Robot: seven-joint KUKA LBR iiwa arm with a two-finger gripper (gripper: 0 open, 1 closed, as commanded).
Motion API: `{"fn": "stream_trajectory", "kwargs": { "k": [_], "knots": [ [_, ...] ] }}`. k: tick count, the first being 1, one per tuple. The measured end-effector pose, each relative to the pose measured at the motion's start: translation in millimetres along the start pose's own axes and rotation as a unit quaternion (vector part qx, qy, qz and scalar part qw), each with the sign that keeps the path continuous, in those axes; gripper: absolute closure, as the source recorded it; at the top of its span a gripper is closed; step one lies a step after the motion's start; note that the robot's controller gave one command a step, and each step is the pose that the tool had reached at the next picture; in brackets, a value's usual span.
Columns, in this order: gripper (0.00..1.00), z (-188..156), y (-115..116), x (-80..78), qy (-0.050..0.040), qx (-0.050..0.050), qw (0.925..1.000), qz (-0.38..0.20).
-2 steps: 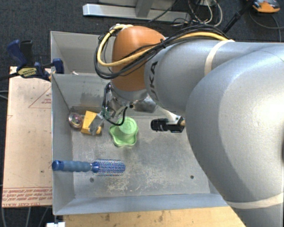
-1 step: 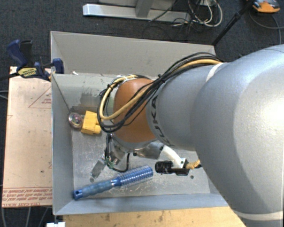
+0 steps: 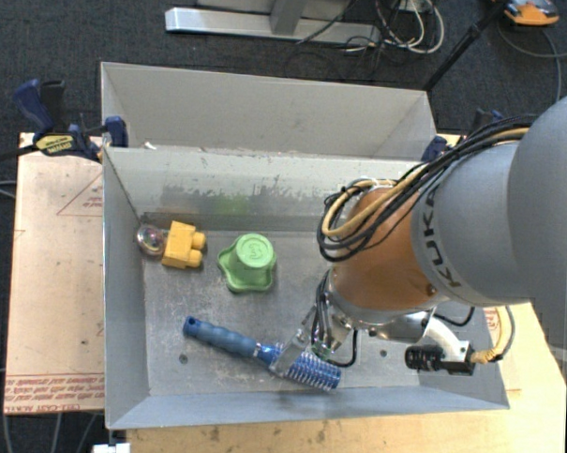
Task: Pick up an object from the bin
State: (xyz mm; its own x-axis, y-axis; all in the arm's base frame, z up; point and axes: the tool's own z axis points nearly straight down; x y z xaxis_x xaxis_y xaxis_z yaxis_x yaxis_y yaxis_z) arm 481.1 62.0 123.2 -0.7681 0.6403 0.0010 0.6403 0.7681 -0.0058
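Note:
My gripper (image 3: 318, 343) reaches down at the front middle of the bin, its fingertips right above the bristle head of a blue-handled brush (image 3: 259, 350). The brush lies along the bin's front, handle pointing left, blue bristles at its right end under the fingers. A green round cup-like piece (image 3: 248, 262) sits upside down to the upper left of the gripper. Further left lie a yellow block (image 3: 182, 244) and a small clear ball (image 3: 151, 239) beside it.
The arm and its orange cover with cables take up the bin's right half. Bare floor lies between the green piece and the brush handle.

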Motion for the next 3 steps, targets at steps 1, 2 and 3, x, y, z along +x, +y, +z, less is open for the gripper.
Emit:
{"fn": "stream_trajectory", "kwargs": {
  "k": [1,2,3],
  "knots": [
    [0.00,47,28,20.6,0.0019,-0.001,1.0000,-0.006],
    [1.00,45,27,18.6,0.0004,-0.002,1.0000,-0.004],
    [1.00,-93,30,-23.3,-0.0038,-0.006,0.9999,-0.013]
  ]
}}
